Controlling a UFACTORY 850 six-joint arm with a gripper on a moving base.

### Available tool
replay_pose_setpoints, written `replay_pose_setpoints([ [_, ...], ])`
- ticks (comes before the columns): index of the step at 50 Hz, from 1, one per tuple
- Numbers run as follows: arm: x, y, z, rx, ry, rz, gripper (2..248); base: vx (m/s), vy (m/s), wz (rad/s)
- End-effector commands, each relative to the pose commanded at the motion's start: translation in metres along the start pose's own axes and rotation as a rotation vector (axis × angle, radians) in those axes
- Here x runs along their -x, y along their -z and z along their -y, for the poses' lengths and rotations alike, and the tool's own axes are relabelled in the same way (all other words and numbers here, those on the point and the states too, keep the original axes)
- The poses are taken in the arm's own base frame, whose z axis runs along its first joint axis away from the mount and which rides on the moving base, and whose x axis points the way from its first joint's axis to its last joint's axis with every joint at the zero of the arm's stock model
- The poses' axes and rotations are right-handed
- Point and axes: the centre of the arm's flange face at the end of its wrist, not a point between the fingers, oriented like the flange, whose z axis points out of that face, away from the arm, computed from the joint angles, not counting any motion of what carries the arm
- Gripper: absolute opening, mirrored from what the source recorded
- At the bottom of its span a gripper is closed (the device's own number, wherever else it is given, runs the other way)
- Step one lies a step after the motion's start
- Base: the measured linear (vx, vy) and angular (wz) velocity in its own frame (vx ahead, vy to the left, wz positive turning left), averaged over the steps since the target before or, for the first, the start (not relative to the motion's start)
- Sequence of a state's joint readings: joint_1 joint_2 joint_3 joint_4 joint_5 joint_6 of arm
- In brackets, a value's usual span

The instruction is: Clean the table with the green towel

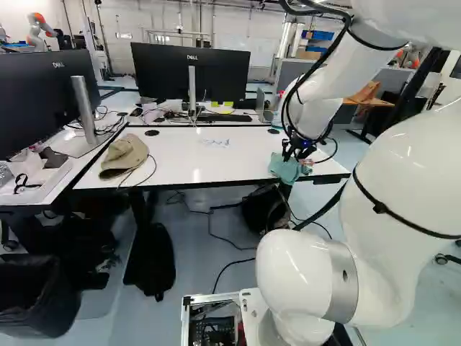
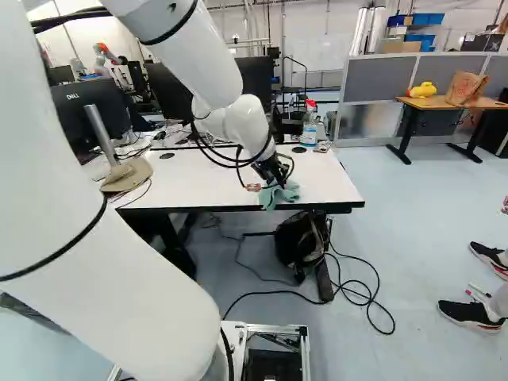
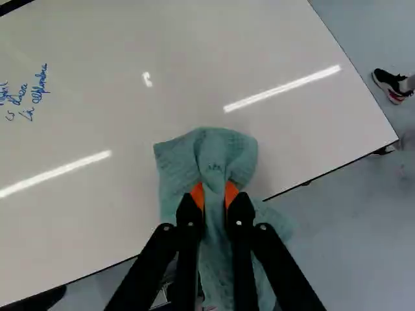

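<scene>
Towel is clamped in our end effector, its orange pads pressing a bunched fold from two sides. Ahead of the fingertips, we see the cloth spread onto the white worktop, one corner pointing out; the rest runs under the end effector and over the near edge. In the left base view, we have it near the worktop's right end, with the hat well apart at the other end. Blue handwriting marks the surface between the hat and the towel, touching neither. Behind the towel, in the right base view, we see a spray bottle at the far edge.
</scene>
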State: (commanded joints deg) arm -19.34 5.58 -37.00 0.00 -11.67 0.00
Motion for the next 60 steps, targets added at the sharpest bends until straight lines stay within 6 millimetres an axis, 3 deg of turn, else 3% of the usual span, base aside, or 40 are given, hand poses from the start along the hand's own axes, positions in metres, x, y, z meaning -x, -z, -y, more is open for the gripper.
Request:
replay_pose_setpoints([
  [19, 0.012, 0.006, 0.030, -0.039, 0.065, -0.002, 53, 0.000, 0.000, 0.000],
  [60, 0.012, 0.006, 0.030, -0.039, 0.065, -0.002, 53, 0.000, 0.000, 0.000],
])
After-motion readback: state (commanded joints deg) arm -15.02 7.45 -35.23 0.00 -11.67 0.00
